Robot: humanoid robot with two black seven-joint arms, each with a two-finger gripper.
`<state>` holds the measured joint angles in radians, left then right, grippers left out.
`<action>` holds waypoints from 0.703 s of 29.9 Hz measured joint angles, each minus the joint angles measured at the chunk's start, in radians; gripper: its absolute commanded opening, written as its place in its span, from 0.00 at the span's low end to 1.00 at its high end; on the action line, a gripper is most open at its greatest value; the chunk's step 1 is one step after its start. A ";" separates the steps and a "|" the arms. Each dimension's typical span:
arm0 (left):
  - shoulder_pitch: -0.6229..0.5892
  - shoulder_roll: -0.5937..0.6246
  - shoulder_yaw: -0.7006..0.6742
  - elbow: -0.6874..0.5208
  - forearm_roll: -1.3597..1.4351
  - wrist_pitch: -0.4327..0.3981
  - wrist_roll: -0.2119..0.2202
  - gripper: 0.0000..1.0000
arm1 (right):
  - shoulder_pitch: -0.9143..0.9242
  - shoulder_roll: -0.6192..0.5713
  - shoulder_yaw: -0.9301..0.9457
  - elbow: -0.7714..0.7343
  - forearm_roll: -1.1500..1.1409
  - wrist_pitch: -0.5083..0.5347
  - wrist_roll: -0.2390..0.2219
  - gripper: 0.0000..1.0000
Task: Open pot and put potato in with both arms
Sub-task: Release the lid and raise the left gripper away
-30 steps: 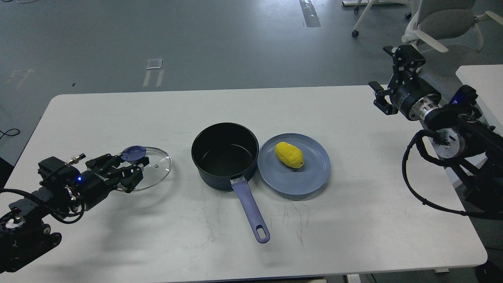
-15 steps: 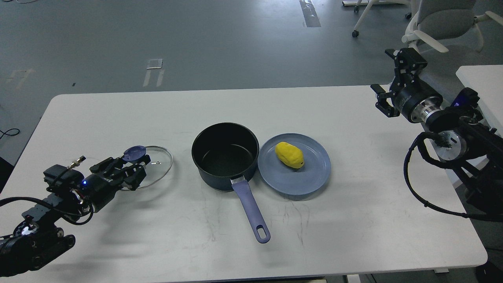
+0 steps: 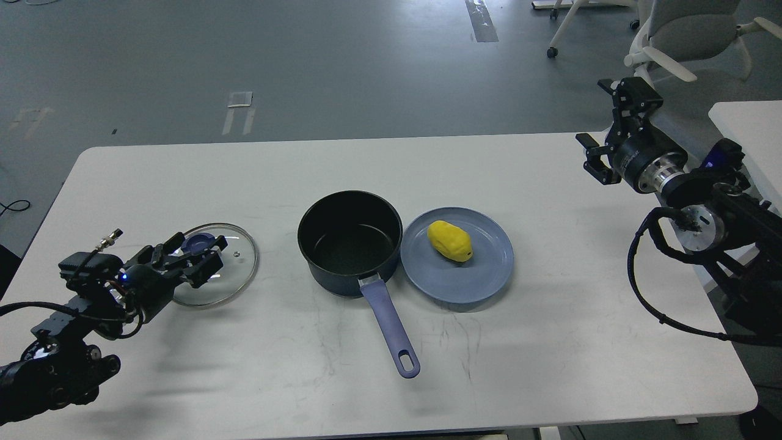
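The dark blue pot [image 3: 349, 242] stands open in the middle of the table, its purple handle [image 3: 391, 330] pointing toward me. The yellow potato [image 3: 450, 241] lies on a blue plate [image 3: 482, 278] just right of the pot. The glass lid [image 3: 229, 272] with a blue knob [image 3: 197, 243] is at the left, low over or on the table. My left gripper [image 3: 194, 255] is open at the knob. My right gripper [image 3: 606, 122] is open and empty, raised above the table's far right edge, well away from the potato.
The white table [image 3: 550, 342] has its front edge near me and its right edge under my right arm. A second white table [image 3: 751, 128] and an office chair [image 3: 690, 30] stand at the far right. Grey floor lies beyond.
My left gripper has let go of the lid, which now lies flatter and lower. My right gripper has shifted only slightly.
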<state>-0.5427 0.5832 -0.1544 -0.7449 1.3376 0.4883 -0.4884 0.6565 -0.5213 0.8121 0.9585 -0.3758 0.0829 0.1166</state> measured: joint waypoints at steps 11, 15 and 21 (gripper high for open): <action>-0.147 0.107 -0.001 -0.184 -0.109 0.000 0.000 0.98 | 0.003 -0.001 0.001 0.009 0.002 0.001 0.000 1.00; -0.215 0.140 -0.008 -0.259 -0.194 0.000 0.000 0.98 | 0.011 -0.002 0.003 0.010 0.002 0.001 0.000 1.00; -0.382 0.150 -0.011 -0.270 -0.458 -0.017 0.000 0.98 | 0.017 -0.002 0.002 0.013 0.002 0.003 0.000 1.00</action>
<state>-0.9251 0.7335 -0.1652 -1.0150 0.8794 0.4717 -0.4887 0.6730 -0.5237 0.8138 0.9717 -0.3743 0.0858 0.1166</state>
